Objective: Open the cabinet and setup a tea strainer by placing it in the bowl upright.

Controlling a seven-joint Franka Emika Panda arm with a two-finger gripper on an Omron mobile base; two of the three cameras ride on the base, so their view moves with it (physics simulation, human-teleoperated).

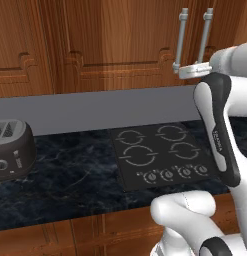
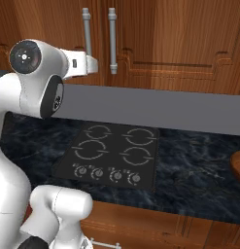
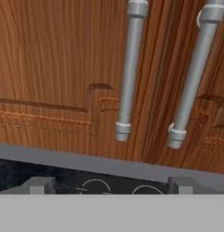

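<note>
Open gripper (image 3: pixel 111 186) just below closed cabinet's (image 3: pixel 50 59) 2 handles (image 3: pixel 129 72)

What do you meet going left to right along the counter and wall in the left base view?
Toaster → cooktop → left bar handle of the cabinet → right bar handle, with the open claw just below the two handles.

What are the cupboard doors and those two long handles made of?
The cabinet doors look like reddish-brown wood: grain streaks run down them, with a soft sheen. The two handles look like grey metal, probably brushed or matte: smooth round bars with ringed ends. As this is a rendered scene, that is only how they look.
</note>
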